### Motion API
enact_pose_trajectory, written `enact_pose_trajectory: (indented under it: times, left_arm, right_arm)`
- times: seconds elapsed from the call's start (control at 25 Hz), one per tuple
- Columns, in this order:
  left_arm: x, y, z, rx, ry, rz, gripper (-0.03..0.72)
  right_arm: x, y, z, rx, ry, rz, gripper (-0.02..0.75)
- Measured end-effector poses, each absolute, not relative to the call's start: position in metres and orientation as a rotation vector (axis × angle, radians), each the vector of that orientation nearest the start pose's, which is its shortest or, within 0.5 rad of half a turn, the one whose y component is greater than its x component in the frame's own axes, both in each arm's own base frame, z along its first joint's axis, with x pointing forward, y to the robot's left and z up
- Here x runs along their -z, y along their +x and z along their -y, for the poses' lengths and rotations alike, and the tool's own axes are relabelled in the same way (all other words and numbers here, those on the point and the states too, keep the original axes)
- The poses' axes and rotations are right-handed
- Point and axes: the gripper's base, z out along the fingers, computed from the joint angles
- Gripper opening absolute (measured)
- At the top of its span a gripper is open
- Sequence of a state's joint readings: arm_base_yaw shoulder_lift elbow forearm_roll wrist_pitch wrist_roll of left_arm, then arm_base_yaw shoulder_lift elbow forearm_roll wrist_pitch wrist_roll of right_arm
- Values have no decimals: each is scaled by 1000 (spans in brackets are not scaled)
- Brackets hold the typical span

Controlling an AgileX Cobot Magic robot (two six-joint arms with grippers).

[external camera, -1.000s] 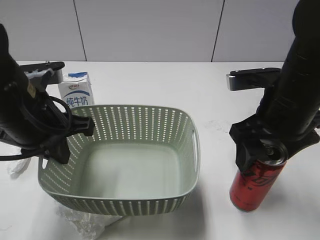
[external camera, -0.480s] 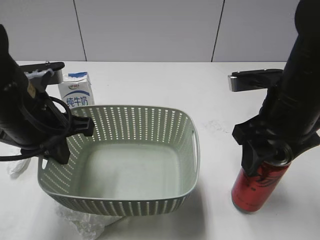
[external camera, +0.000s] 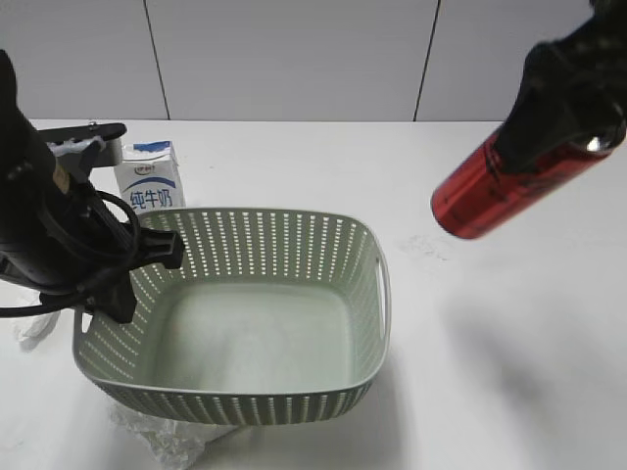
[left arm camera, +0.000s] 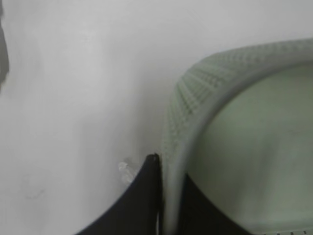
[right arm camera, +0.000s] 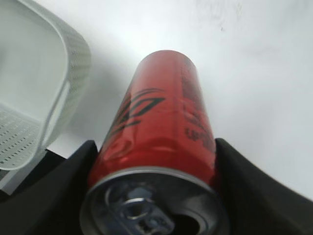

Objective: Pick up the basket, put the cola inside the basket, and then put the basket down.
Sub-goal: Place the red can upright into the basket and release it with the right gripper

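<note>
The pale green basket [external camera: 245, 323] sits left of centre in the exterior view, open side up and empty. My left gripper [external camera: 132, 269] is shut on its left rim. In the left wrist view the black fingers [left arm camera: 142, 196] pinch the rim of the basket [left arm camera: 195, 93] between them. My right gripper [external camera: 558, 108] is shut on the top end of the red cola [external camera: 485, 186] and holds it tilted in the air, up and to the right of the basket. In the right wrist view the cola [right arm camera: 161, 117] fills the jaws of my right gripper [right arm camera: 154, 171], with the basket's corner [right arm camera: 73, 63] at upper left.
A white-and-blue milk carton [external camera: 149, 186] stands behind the basket's left corner. Crumpled clear plastic [external camera: 167, 436] lies under the basket's front-left edge, and more [external camera: 34, 328] at the far left. The white table [external camera: 490, 372] lies under the cola.
My right gripper has lifted the cola off the table, from standing at lower right to tilted high at upper right. The basket and left arm have not moved.
</note>
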State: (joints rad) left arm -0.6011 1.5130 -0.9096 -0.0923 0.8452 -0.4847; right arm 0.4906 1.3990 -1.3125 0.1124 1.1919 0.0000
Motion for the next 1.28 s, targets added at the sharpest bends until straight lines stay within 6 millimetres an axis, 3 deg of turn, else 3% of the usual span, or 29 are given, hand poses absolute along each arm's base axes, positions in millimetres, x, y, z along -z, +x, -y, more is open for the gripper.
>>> enact_pose_trajectory:
  times: [0.24,0.44,0.64,0.88,1.08,1.28]
  left_arm:
    - [-214,219,158,259,93,-2989,-4]
    - [-214,220,157,246,103,-2986,-4]
    - [-213,220,157,243,105,-2986,-4]
    - [-213,220,157,241,107,-2984,-4]
    - [-213,220,157,241,107,-2984,-4]
    - [-213,220,157,240,108,-2983,-4]
  right_arm:
    - [-399,225,-144,-407,-774,-2491,506]
    - [-408,212,-171,-468,-930,-2419,506]
    - [-382,203,-219,-491,-1148,-2447,506]
    - [-326,215,-273,-355,-1358,-2527,506]
    - [-298,233,-300,-312,-1398,-2566,505]
    - [-280,241,-309,-295,-1412,-2602,505]
